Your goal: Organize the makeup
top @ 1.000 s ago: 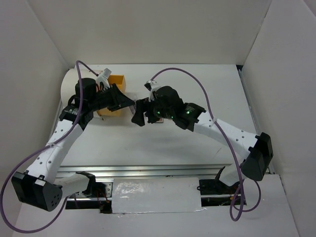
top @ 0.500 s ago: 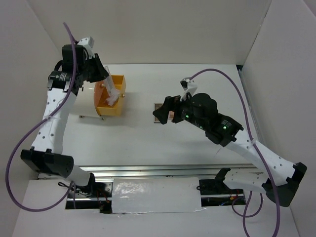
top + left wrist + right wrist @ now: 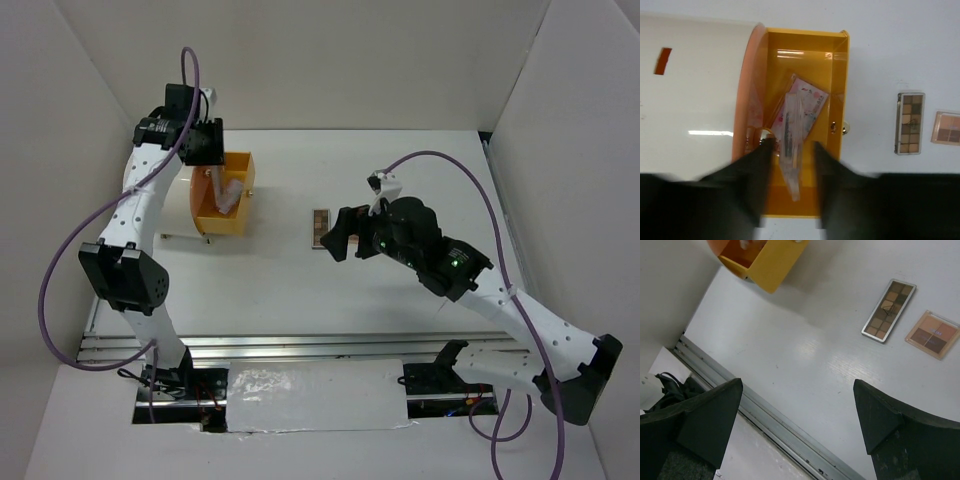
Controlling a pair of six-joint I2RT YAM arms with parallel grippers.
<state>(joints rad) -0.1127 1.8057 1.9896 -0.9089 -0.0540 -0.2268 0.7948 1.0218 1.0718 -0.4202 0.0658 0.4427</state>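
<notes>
Checking the brown palette [image 3: 889, 310], I found it flat on the table [image 3: 790, 340], long axis running front to back, peach palette [image 3: 932, 334] just beside it. It lay just ahead of the right gripper [image 3: 797, 385], skewed to the closing line; jaws were spread wide, empty. I judged this gripper the nearer. The left gripper [image 3: 792, 147], also spread and empty, hovered over the drawer [image 3: 840, 75] holding the cards [image 3: 802, 107].

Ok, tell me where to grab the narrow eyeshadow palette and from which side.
Come straight down with the right end effector and pinch the narrow eyeshadow palette across its two long edges: it lies flat, so its narrow width likely suits best. One finger must fit the gap beside the square peach palette.
</notes>
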